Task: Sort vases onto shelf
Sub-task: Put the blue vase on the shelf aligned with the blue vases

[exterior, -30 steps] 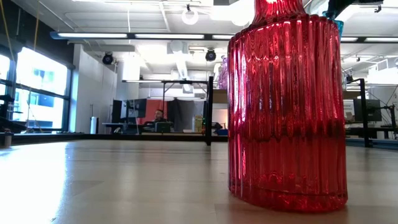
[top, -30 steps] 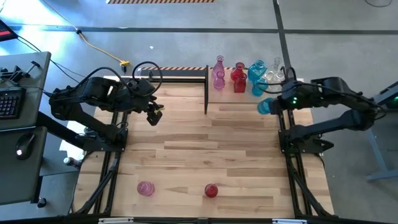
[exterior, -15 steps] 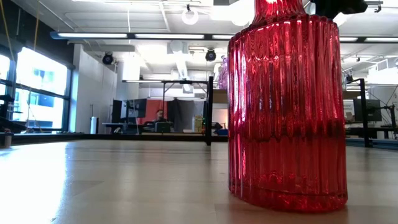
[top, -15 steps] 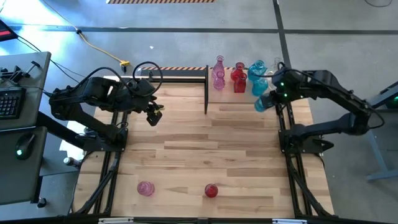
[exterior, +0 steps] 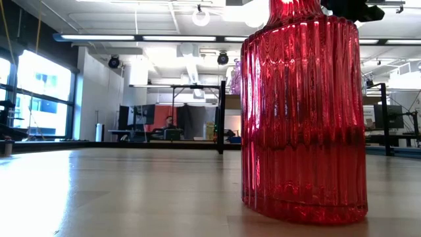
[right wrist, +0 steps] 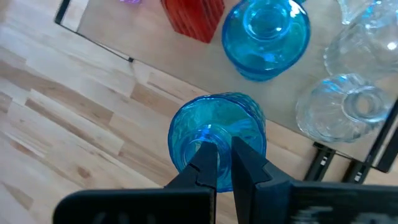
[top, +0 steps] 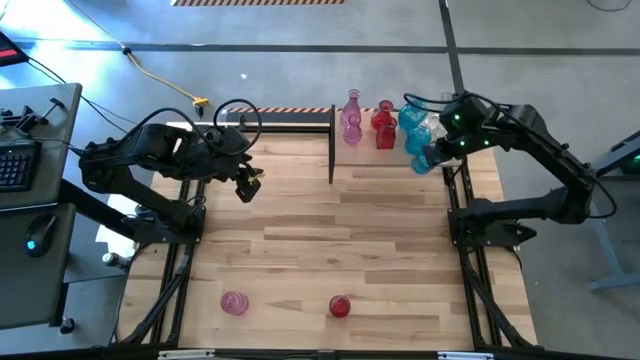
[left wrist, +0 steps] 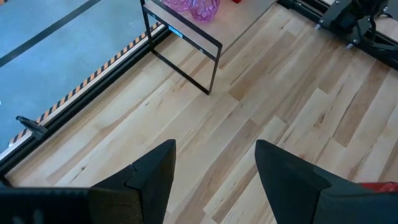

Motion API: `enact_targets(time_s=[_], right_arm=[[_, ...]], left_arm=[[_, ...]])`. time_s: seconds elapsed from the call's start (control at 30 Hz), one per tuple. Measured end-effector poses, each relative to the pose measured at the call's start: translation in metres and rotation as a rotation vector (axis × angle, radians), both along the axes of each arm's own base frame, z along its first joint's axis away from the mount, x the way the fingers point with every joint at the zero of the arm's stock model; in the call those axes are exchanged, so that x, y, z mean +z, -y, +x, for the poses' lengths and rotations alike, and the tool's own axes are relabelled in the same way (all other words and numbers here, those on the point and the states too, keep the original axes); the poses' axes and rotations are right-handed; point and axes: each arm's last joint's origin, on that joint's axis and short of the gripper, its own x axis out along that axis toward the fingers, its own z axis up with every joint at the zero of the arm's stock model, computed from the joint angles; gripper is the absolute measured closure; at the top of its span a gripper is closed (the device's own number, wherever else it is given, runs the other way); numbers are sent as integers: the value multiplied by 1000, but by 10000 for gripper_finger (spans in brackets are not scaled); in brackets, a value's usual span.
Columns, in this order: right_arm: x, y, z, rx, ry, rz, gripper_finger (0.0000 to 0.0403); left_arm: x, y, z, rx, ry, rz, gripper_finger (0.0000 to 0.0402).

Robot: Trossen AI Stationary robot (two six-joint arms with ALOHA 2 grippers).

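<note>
My right gripper (top: 432, 153) is shut on a turquoise-blue round vase (top: 424, 161) at the near right edge of the shelf (top: 365, 146), a pale board with black bars at the table's far edge. On the shelf stand a pink tall-necked vase (top: 351, 119), a red one (top: 384, 126), a blue one (top: 411, 118) and clear ones (top: 440, 118). A pink vase (top: 234, 303) and a red vase (top: 340, 306) stand on the tabletop near its near edge; the red one (exterior: 302, 112) fills the low view. My left gripper (top: 248, 186) hovers open over the table's far left. My right gripper holds the turquoise-blue vase by the rim of its mouth (right wrist: 214, 138), pinched between the two fingers (right wrist: 247, 163). The fingers come from above, pointing down. The vase hangs upright below them, over the shelf's near edge; whether its base touches anything is hidden.
The shelf's black upright bar (top: 332, 145) stands at its left end, seen also in the left wrist view as a black frame (left wrist: 186, 45). Arm frames run along both sides of the planked tabletop (top: 330, 235). Bare wood lies between the shelf and the two near vases.
My right gripper has carried the turquoise-blue vase toward the table's far edge and the shelf, the arm swinging in over the clear vases. The left arm has kept still.
</note>
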Motion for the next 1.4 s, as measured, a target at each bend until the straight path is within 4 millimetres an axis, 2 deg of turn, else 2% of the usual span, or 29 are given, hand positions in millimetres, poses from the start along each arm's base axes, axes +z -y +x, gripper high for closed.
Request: enact_targets(time_s=[0.2,0.5,1.27,1.4], right_arm=[[0,3,2,20,22,-16,403],[-28,11,14,43,7,4,403],[-29,31,-1,18,23,6,403],[-32,36,1,11,9,12,403]], left_arm=[[0,0,0,-2,-1,1,190],[0,0,0,-1,-1,1,190],[0,0,0,0,0,0,190],[0,0,0,0,0,0,190]])
